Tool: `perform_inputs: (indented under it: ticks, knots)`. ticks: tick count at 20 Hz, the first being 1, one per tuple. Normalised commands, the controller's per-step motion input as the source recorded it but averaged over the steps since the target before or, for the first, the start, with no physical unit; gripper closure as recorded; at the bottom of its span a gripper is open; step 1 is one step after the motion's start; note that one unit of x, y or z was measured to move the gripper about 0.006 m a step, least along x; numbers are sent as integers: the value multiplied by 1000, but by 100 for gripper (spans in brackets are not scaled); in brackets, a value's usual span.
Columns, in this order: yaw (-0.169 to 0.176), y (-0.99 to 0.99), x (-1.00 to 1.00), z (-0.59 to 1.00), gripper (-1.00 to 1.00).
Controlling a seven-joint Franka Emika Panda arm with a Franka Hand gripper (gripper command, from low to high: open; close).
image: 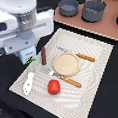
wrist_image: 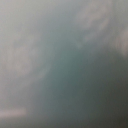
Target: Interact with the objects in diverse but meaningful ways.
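Nearest, on the striped placemat (image: pixel 89 72): white bottle-like piece (image: pixel 28 83), red tomato (image: pixel 54 86), then one orange-handled utensil (image: pixel 68 80), tan plate (image: pixel 66 64), dark sausage (image: pixel 43 55) and a second utensil (image: pixel 85 57); beyond, two grey pots (image: pixel 80 8) on a brown tray (image: pixel 112 28). Milk carton (image: pixel 28 55): at the mat's edge on the exterior view's left, half hidden under the arm's wrist, fingers unseen, so whether they are apart or together cannot be told; wrist view a grey-green blur. Handling advice, as judgement: the carton seems the target, so keep any grip square on its flat sides, and avoid nudging the sausage just beside it.

Exterior view looks steeply down on the placemat (image: pixel 69 65) from above; my wrist view is blurred, showing nothing shared.
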Motion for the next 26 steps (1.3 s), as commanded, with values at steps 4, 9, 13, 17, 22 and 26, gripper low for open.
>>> perform_inputs:
  ticks: [4, 9, 13, 17, 22, 26]
  knots:
    - [-43, -527, -515, -519, 100]
    - [-48, -433, -418, -456, 100]
    - [-28, -145, -192, -324, 100]
    - [-4, 246, -2, 0, 100]
    - [1, 481, -100, 229, 100]
    - [12, 535, -152, 391, 100]
